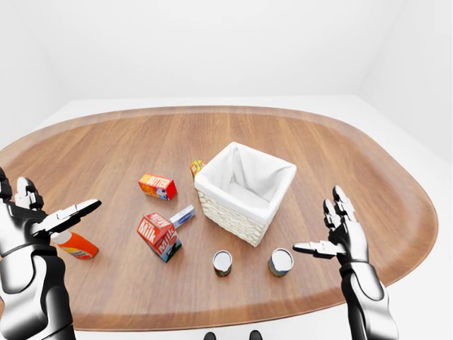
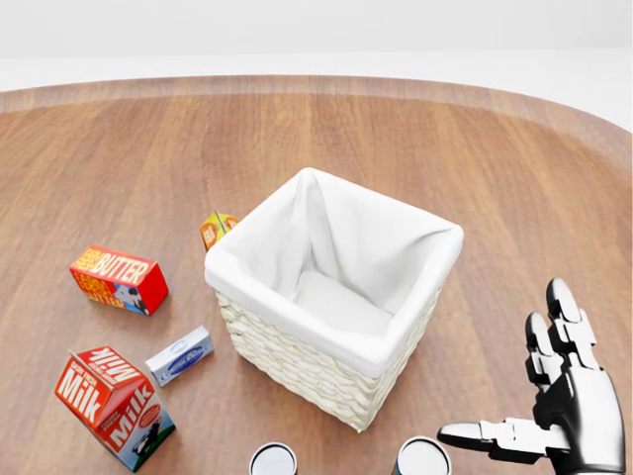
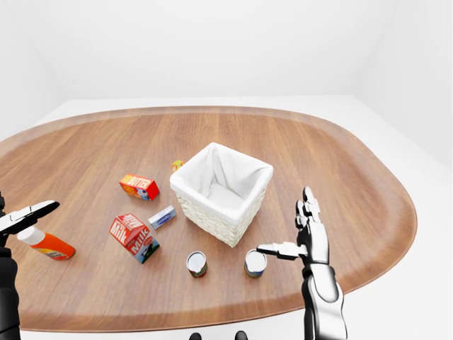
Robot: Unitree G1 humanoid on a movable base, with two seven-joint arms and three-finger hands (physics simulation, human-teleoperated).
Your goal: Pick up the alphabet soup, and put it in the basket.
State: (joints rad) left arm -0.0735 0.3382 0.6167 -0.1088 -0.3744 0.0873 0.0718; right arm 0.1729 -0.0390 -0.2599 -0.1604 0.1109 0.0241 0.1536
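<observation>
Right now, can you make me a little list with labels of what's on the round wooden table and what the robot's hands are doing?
basket: white-lined woven wicker basket, nothing visible inside
cans: two small round tins, right one, left one, below the basket in the left-eye view
cartons: red milk carton, red-orange butter box
right hand: open, beside the right tin
left hand: open, holding nothing

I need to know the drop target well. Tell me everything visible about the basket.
The basket is square, with pale woven wicker walls and a white cloth liner folded over its rim. It stands upright on the wooden table, open-topped and empty, turned corner-on to the head view. Nothing touches it; a small carton sits close beside its left corner.
</observation>
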